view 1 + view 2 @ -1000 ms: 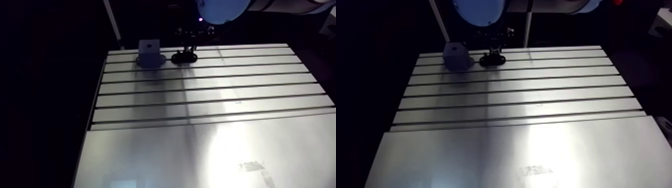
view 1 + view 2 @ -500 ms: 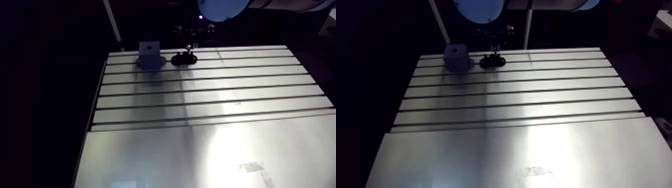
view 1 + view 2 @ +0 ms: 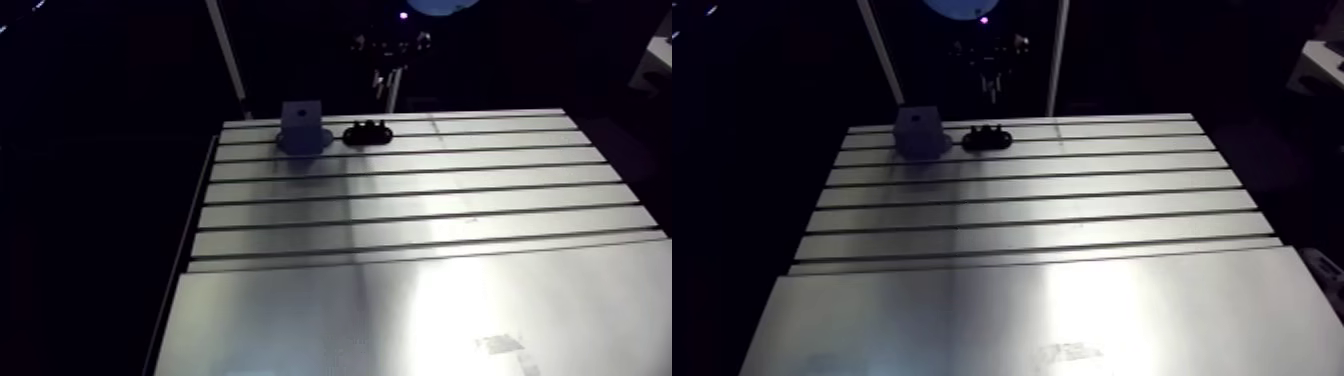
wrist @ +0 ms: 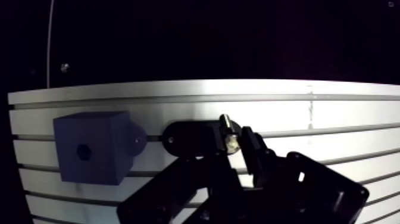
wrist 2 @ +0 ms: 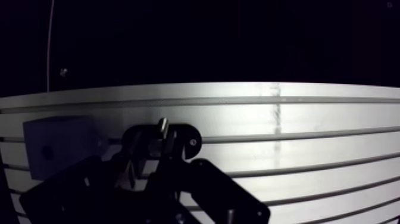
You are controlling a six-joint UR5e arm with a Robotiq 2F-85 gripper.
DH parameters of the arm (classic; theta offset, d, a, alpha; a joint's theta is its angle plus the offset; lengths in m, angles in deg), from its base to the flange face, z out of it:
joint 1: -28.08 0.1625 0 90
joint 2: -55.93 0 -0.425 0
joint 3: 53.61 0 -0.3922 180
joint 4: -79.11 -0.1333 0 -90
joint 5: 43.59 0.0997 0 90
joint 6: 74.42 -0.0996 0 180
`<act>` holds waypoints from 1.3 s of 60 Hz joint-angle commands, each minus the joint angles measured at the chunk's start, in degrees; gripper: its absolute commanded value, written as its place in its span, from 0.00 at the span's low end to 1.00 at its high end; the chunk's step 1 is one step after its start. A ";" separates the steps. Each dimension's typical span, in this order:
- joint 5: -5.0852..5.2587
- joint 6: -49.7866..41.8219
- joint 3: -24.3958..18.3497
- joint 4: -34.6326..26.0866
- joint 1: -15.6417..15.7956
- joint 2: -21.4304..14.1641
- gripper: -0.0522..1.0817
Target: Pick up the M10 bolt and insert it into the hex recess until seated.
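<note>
The slotted table (image 3: 400, 200) carried a grey-blue block (image 4: 89, 149), the hex recess (image 4: 83, 152) in its face, and a black holder (image 4: 190, 140) just beside it. Over the holder, the gripper (image 4: 231, 143) clamped the M10 bolt (image 4: 227, 132) between its fingertips.

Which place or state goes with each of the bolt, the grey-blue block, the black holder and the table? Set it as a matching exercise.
Things:
1. bolt
2. grey-blue block
3. black holder
4. table

Places or states:
A. slotted, bearing the block
B. clamped in the gripper
C. small hole in its face
D. low and dark, beside the block

Pairs: 1-B, 2-C, 3-D, 4-A.
</note>
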 commanded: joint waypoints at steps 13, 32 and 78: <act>-0.39 -0.86 -9.29 -23.67 1.84 -5.83 0.75; -0.88 -3.36 -17.60 -35.41 4.98 -2.72 0.75; -2.30 -8.06 -22.07 -35.92 10.29 0.97 0.75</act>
